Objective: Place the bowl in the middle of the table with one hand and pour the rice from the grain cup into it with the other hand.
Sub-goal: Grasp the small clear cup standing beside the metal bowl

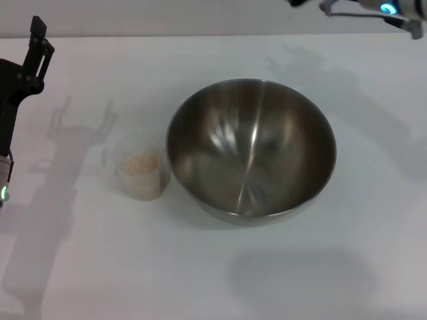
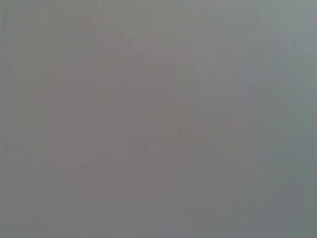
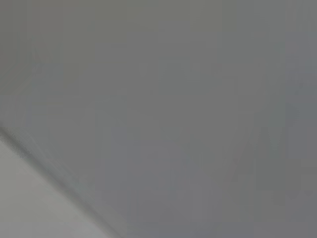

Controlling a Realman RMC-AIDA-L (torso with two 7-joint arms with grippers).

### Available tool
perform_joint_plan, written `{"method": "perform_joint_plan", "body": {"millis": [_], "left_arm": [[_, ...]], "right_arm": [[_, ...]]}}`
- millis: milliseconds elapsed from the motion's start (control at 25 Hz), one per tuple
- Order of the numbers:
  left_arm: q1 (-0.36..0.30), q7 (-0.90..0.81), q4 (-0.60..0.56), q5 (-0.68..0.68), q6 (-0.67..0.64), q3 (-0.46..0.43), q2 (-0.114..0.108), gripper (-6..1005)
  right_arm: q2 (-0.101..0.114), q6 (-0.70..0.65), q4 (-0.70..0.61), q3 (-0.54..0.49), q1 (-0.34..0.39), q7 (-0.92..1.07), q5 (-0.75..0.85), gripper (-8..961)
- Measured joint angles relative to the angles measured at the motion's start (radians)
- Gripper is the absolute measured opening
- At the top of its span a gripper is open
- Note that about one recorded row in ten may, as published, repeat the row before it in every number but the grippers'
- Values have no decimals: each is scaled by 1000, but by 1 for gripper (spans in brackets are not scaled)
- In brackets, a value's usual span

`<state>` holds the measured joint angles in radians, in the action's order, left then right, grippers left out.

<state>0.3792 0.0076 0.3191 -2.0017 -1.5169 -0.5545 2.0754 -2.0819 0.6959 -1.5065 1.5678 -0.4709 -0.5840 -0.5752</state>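
Bowl (image 1: pixel 251 150) sits upright near the middle of the tabletop (image 1: pixel 213 280), empty, its inside shiny. Grain cup (image 1: pixel 139 173) stands upright just left of the bowl, very close to its wall; whether they touch cannot be told. Rice (image 1: pixel 141 162) lies as a pale heap low in the cup, none spilled. Judged: bowl placement looks done, pour not yet begun.

Left gripper (image 1: pixel 37 50) is at the far left edge of the head view, raised, well apart from the cup; the cup lies to its right and nearer. One black finger shows, the other is out of view past the left edge, nothing held, and it reads as parted and empty. Of the right arm only a bit shows at the far right top corner, well away from the bowl; the right gripper (image 1: pixel 333 7) is part open. Both wrist views show only blank grey surface, no objects.

Handling, as judgement: cup is light, thin clear plastic, probably smooth and liable to slip or flex under a hard squeeze; top-light with so little rice, easy to knock over. Best hold is across the side walls about mid-height, clear of the small handle, leaving the rim free toward the bowl for tipping. Bowl is stiff steel, slick, may slide if bumped.
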Motion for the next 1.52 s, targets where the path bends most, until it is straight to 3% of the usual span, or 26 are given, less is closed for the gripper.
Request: {"method": "perform_joint_plan", "body": {"millis": [120,160,200,280,440,520,560,600,760,920,1040,1080,1240,1520], "left_arm": [[0,0,2,0,-5,-2,0,747],[0,0,2,0,-5,-2,0,746],[0,0,2,0,-5,-2,0,746],[-1,0,2,0,-5,-5,1,745],[-2,0,1,0,-5,-7,0,744],[-2,0,1,0,-5,-8,0,743],[-2,0,1,0,-5,-8,0,743],[-2,0,1,0,-7,-8,0,743],[-19,0,-2,0,-17,-1,0,741],[-58,0,-5,-1,-18,40,0,740],[-65,1,-6,-1,-18,51,0,739],[-114,8,-18,-2,-8,124,0,739],[-157,8,-36,-2,-4,210,-2,737],[-208,9,-29,-2,52,255,1,735]], "right_arm": [[-4,-331,15,123,92,-13,0,435],[-6,-580,62,189,136,-9,-6,434],[-6,-580,62,189,136,-9,-6,434],[-6,-857,153,260,161,20,-8,434],[-4,-1415,407,365,161,181,-9,434],[-2,-1673,573,399,143,331,-7,434],[0,-1869,726,412,121,488,-2,434],[0,-1869,726,412,121,488,-2,434],[2,-2153,1076,404,87,765,-4,433],[3,-2197,1192,375,86,804,-5,433],[3,-2203,1239,346,93,804,-5,433],[3,-2204,1244,344,93,799,-5,433],[8,-2206,1270,312,89,786,-4,434],[14,-2199,1285,290,75,786,1,434]]}}
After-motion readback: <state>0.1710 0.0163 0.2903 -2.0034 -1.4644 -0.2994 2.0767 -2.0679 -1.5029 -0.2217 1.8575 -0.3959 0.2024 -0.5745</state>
